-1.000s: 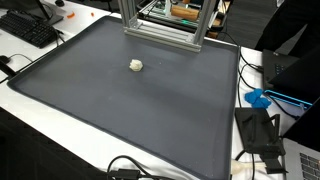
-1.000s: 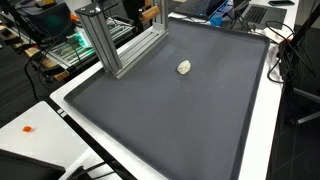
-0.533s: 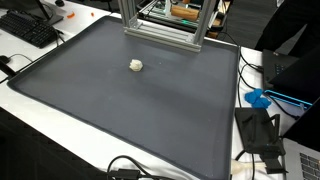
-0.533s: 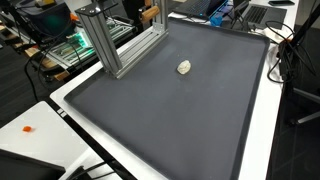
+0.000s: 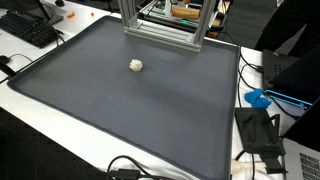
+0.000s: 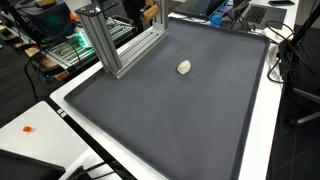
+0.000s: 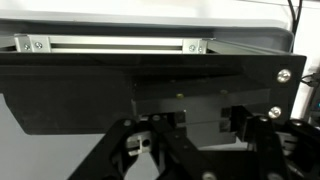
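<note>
Nothing has shifted in either exterior view: the keyboard (image 5: 30, 28) lies at left, and the small whitish lump (image 5: 136, 65) stays on the dark mat (image 5: 120, 115), near the aluminium frame (image 5: 165, 30). The gripper (image 7: 198, 150) shows its linkages, and it is partly open.

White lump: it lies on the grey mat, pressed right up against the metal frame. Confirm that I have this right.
Not right. The white lump does lie on the grey mat, but it is not against the metal frame. It sits apart from it, with bare mat between them. Both exterior views show the gap.
</note>
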